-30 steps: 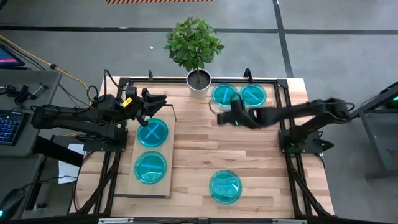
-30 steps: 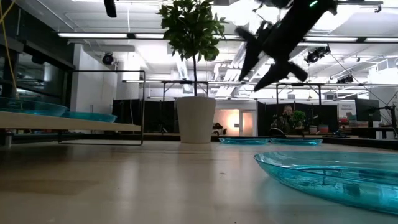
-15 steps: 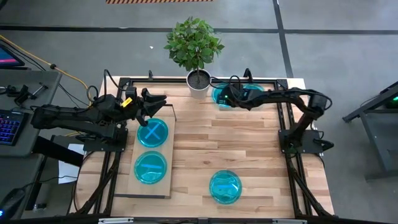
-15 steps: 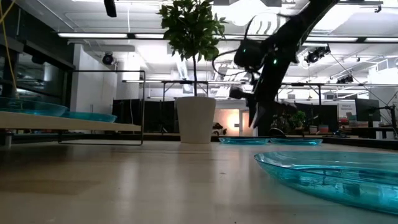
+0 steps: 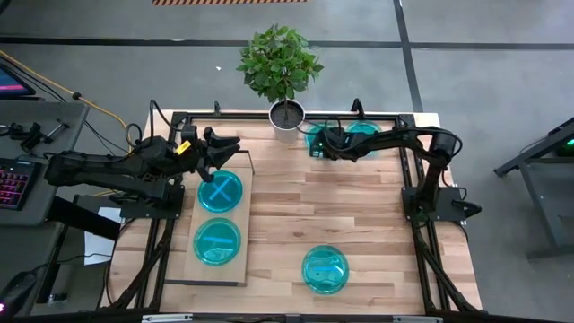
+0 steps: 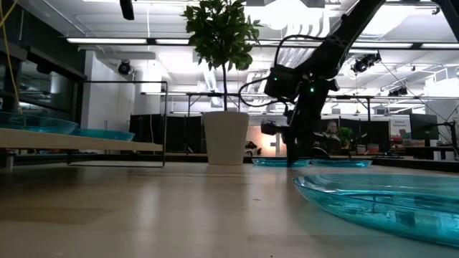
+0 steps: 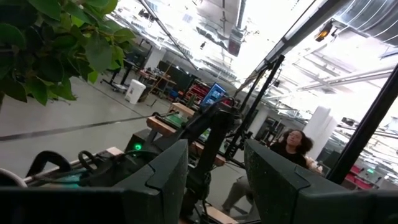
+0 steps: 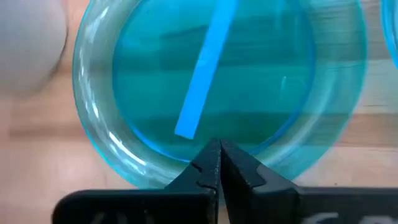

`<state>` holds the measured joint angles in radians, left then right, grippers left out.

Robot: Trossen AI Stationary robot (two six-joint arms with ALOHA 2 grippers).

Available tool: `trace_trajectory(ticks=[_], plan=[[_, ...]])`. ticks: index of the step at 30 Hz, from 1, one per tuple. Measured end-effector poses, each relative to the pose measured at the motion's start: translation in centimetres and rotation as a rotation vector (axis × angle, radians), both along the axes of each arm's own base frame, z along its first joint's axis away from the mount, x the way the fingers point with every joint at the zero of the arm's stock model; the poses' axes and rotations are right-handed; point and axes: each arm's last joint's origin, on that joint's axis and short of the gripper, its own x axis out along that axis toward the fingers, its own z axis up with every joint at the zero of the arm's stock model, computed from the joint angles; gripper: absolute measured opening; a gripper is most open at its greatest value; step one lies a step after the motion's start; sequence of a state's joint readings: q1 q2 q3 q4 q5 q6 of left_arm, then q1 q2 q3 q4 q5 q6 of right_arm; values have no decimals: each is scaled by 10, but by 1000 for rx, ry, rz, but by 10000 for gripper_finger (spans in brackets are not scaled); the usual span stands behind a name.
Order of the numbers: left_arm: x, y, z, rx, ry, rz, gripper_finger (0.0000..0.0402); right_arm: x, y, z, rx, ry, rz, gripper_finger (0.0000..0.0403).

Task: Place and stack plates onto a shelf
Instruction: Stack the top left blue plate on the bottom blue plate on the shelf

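Observation:
Two cyan plates (image 5: 220,191) (image 5: 217,240) lie flat on the pale shelf (image 5: 244,179) at the left. A third plate (image 5: 325,269) lies near the table's front edge. Two more lie at the far edge: one (image 8: 217,74) beside the white plant pot (image 5: 287,117), with a blue strip in it, and one (image 5: 369,131) to its right. My right gripper (image 8: 219,155) is shut, pointing steeply down at the near rim of the plate by the pot. My left gripper (image 7: 214,180) stands open above the shelf's far end, holding nothing. My right gripper comes from above, slanting down from the table's right. Its shut fingertips (image 8: 211,158) lie across the near rim (image 8: 155,177) of the plate beside the pot, reaching onto the inner wall. The plate lies flat on the table. Whether they press on it, I cannot tell.
The plant pot (image 6: 226,136) stands close to the left of the far plates. A black frame rail (image 5: 359,114) runs along the table's far edge just behind them. Bare wood lies between the shelf and the right arm's base (image 5: 435,202).
My right gripper has swung toward the far edge and sunk from mid-air down to the plate beside the pot, tipping more steeply downward. Its fingers have shut. No plate has moved.

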<state>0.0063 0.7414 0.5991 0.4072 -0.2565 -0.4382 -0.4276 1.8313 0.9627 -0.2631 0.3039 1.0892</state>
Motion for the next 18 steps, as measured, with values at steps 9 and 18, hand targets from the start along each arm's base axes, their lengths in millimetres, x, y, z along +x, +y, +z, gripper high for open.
trace_trajectory(ticks=[9, 18], plan=[[0, 0, 0, 3, 2, 5, 147, -2, 49, 15, 114, 142, 383, 0], [0, 0, 0, 3, 1, 4, 147, 0, 133, 35, 157, 156, 647, 0]])
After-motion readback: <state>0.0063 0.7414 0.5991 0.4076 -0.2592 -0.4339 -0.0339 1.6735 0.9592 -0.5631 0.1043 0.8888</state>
